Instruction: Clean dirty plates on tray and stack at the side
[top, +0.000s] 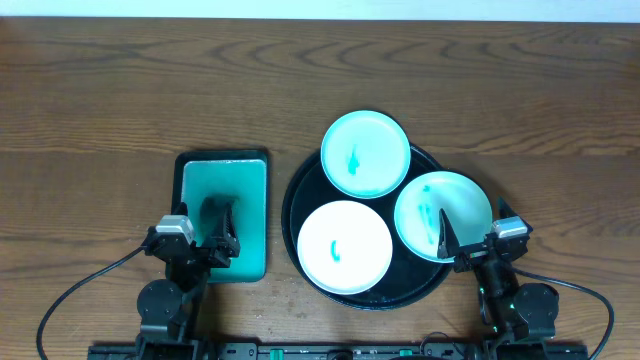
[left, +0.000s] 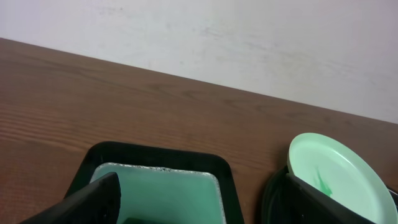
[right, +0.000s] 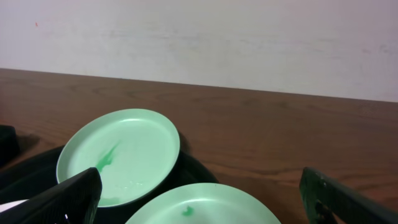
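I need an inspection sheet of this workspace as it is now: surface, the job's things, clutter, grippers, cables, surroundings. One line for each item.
Surface: brown wooden table.
Job's things: far plate, near plate and right plate, each with a teal smear, all on the black round tray; none stacked aside; green rectangular tray left of the round one.
Clutter: none.
Grippers: left gripper open above the green tray; right gripper open by the right plate.
Cables: left cable, right cable, both black.
Surroundings: pale wall.
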